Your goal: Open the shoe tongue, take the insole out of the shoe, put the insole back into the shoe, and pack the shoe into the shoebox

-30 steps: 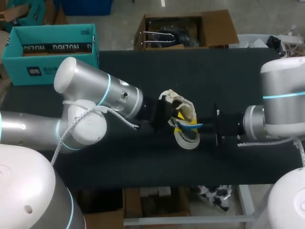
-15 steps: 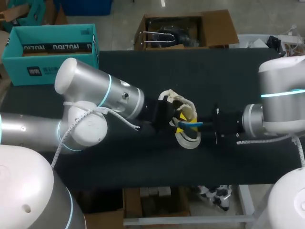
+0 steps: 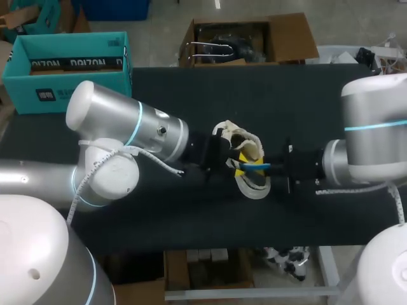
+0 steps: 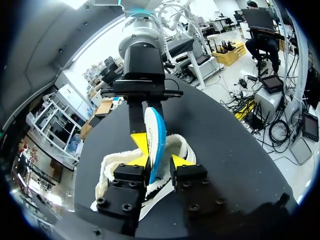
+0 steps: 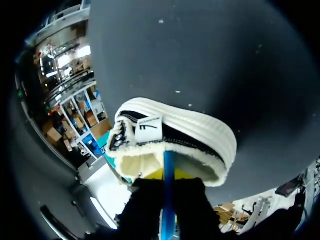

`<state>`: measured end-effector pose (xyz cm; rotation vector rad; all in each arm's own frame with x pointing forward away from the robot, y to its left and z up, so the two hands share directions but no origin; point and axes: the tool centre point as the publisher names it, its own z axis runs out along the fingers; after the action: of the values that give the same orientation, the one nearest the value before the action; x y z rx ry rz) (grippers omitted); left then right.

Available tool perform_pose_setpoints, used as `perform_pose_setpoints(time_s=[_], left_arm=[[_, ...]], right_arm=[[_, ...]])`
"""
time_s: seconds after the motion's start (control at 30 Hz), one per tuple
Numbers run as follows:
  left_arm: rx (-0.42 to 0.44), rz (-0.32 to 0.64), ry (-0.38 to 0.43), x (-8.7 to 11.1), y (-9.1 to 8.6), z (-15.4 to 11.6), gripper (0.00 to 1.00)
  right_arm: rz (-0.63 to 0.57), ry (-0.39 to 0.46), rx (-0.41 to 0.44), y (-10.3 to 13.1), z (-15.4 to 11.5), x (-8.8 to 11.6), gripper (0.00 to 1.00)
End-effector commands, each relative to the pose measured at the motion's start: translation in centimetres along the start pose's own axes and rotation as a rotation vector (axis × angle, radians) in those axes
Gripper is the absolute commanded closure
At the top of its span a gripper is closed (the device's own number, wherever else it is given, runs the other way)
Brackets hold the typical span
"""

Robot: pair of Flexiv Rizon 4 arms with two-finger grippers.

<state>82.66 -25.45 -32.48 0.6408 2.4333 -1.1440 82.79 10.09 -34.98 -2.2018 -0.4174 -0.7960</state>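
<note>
Mid-table: a white fleece-lined shoe [image 3: 253, 189], set between the two arms. Standing on edge in its opening, a blue insole [image 4: 156, 130], pinched at its outer end by the right gripper [image 5: 168, 187], likely for sliding thin-edge-first through the narrow mouth. Left gripper [image 4: 159, 161] in from the opposite side, yellow tips spread apart down in the shoe's opening, one on each side of the insole and not clamping it (bracing the mouth wide, by the look of it, and steadying the shoe against the other arm's push or pull). Teal shoebox [image 3: 63, 79] well apart, at the far left corner of the table [image 3: 191, 95], untouched. Against a second ago: a slight outward swing of the left arm's elbow and a small roll of its wrist; no real shift in shoe, insole or right gripper.
</note>
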Motion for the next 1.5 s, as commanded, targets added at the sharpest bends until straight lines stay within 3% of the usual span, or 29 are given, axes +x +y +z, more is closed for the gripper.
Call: perform_pose_setpoints(time_s=[0.03, 0.07, 0.1, 0.23, 0.27, 0.3, 0.43, 0.5, 0.6, 0.7, 0.73, 0.97, 1.0, 1.03, 1.1, 1.27, 1.4, 1.5], left_arm=[[0.001, 0.000, -0.007, 0.0, 0.1, 0.4, 0.83], [0.000, 0.000, -0.006, 0.0, 0.2, 0.5, 0.88], [-0.002, 0.000, -0.005, 0.0, 0.2, 0.6, 1.00], [-0.003, -0.006, -0.001, 0.0, 0.7, 0.9, 1.00], [-0.003, -0.008, 0.000, 0.0, 0.8, 0.9, 1.00], [-0.003, -0.009, 0.001, 0.0, 0.8, 0.9, 1.00], [0.000, -0.011, 0.003, 0.1, 1.0, 0.9, 1.00], [0.000, -0.011, 0.003, 0.1, 1.0, 0.8, 1.00], [0.001, -0.011, 0.005, 0.1, 1.0, 0.9, 1.00], [0.005, -0.010, 0.005, 0.1, 1.0, 0.9, 1.00], [0.006, -0.010, 0.005, 0.1, 1.0, 0.9, 1.00], [0.012, -0.019, 0.009, 0.3, 1.1, 0.5, 1.00], [0.009, -0.022, 0.012, 0.3, 1.2, 0.5, 0.61], [0.007, -0.024, 0.015, 0.4, 1.3, 0.5, 0.35], [-0.001, -0.030, 0.019, 0.5, 1.6, 0.6, 0.30], [-0.027, -0.045, 0.014, 0.5, 2.3, 1.2, 0.61], [-0.048, -0.050, 0.002, 0.3, 2.6, 1.7, 0.67], [-0.043, -0.053, -0.007, 0.0, 2.6, 1.8, 0.88]], right_arm=[[0.004, -0.010, 0.018, 0.7, 0.6, 0.2, 1.00], [0.003, -0.010, 0.020, 0.7, 0.7, 0.2, 1.00], [0.004, -0.011, 0.021, 0.6, 0.7, 0.2, 1.00], [0.007, -0.013, 0.024, 0.3, 0.5, 0.1, 1.00], [0.008, -0.014, 0.022, 0.0, 0.3, 0.0, 0.93], [0.010, -0.014, 0.015, -0.2, 0.1, -0.1, 0.75], [0.012, -0.010, -0.011, -1.0, -1.0, -0.5, 0.57], [0.015, -0.008, -0.032, -1.5, -1.5, -0.7, 0.55], [0.016, 0.002, -0.047, -2.0, -2.2, -1.0, 0.60], [0.018, 0.009, -0.056, -2.1, -2.5, -1.2, 0.95], [0.019, 0.010, -0.056, -2.1, -2.6, -1.2, 1.00], [0.034, 0.009, -0.049, -1.4, -2.0, -1.1, 1.00], [0.034, 0.008, -0.045, -1.3, -1.9, -1.0, 1.00], [0.033, 0.009, -0.044, -1.3, -1.8, -1.0, 1.00], [0.029, 0.012, -0.038, -1.2, -1.7, -0.9, 1.00], [0.009, 0.016, -0.040, -1.4, -1.4, -0.6, 1.00], [-0.004, 0.015, -0.045, -1.6, -1.2, -0.5, 1.00], [-0.011, 0.017, -0.045, -1.8, -1.2, -0.5, 1.00]])
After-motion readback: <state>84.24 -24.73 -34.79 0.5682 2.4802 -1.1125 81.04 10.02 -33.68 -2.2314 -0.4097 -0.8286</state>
